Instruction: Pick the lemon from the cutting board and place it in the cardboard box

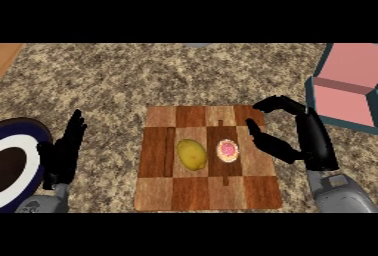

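The right hand hangs over the right edge of the cutting board, its fingers and thumb curved toward each other, tips close together, holding nothing. The fingers arch up toward the far right corner of the board, while the thumb reaches in over the board's right side.

The lemon lies on the board to the left of that hand, well short of its thumb and not touched by it. Between the lemon and the thumb sits a small round pink-frosted donut, just beside the lemon and closer to the hand than the fruit is. The thumb tip comes near the donut's right side without touching it.

Beyond the right hand and to its right, at the edge of the view, stands the cardboard box, teal outside and pink within, its flaps open; only part of it shows.

The left hand rests well apart on the far side of the board, over the speckled granite counter, fingers straight and pointing up, holding nothing. Just to its left lies a round dark blue plate with a white ring, cut off by the edge of the view.
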### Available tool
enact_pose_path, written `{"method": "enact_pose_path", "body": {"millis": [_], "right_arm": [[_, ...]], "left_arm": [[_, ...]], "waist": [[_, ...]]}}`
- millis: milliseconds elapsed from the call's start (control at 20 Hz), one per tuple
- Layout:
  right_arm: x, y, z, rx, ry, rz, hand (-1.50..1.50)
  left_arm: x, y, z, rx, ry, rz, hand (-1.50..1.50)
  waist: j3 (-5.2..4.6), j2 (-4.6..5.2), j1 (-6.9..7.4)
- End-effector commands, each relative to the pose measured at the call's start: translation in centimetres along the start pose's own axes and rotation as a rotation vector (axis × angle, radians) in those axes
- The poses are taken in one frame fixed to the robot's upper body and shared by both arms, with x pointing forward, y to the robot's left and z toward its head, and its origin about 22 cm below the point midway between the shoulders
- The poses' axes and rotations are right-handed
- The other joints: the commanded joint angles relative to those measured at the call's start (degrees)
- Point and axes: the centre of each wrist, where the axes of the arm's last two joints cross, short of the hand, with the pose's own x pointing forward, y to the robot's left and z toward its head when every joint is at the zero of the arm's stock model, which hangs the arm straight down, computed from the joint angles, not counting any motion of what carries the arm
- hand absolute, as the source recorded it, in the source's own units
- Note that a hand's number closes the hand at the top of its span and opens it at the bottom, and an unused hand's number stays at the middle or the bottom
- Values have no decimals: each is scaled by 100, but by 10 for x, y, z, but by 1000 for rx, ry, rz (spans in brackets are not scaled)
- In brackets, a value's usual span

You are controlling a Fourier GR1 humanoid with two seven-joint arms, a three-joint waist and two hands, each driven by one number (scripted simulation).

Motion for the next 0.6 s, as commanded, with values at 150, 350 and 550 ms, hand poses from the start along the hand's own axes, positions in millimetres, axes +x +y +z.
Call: {"method": "enact_pose_path", "body": {"millis": [150, 350, 550], "right_arm": [[28, 27, 49, -73, -75, 277, -150], [56, 1, 45, 26, 61, 435, -150], [93, -4, 52, 94, 156, 436, -150]], "left_arm": [[2, -9, -6, 51, 36, 17, 0], [6, -6, -6, 26, 26, 0, 0], [12, -1, -10, 29, 25, 16, 0]], "waist": [[28, 29, -29], [29, 35, 11], [37, 52, 59]]}}
